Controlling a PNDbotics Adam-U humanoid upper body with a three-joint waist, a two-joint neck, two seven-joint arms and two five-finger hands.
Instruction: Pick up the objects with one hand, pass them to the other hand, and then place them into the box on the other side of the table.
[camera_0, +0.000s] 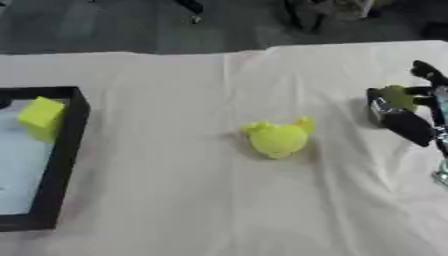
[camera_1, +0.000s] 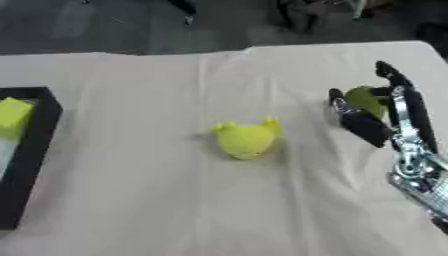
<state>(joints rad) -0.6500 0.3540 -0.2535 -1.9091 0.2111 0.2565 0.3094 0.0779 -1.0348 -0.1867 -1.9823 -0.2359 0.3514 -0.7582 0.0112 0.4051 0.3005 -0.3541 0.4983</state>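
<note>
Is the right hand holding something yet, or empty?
Empty: the right hand has fingers open beside a small green object on the cloth.

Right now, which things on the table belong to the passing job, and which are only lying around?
Part of the job:
- right hand, open beside a small green object
- yellow soft toy in the middle of the table
- black box on the left
- yellow block already inside it

Just there:
- white cloth covering the table
- dark items beyond the far edge, too unclear to name
</note>
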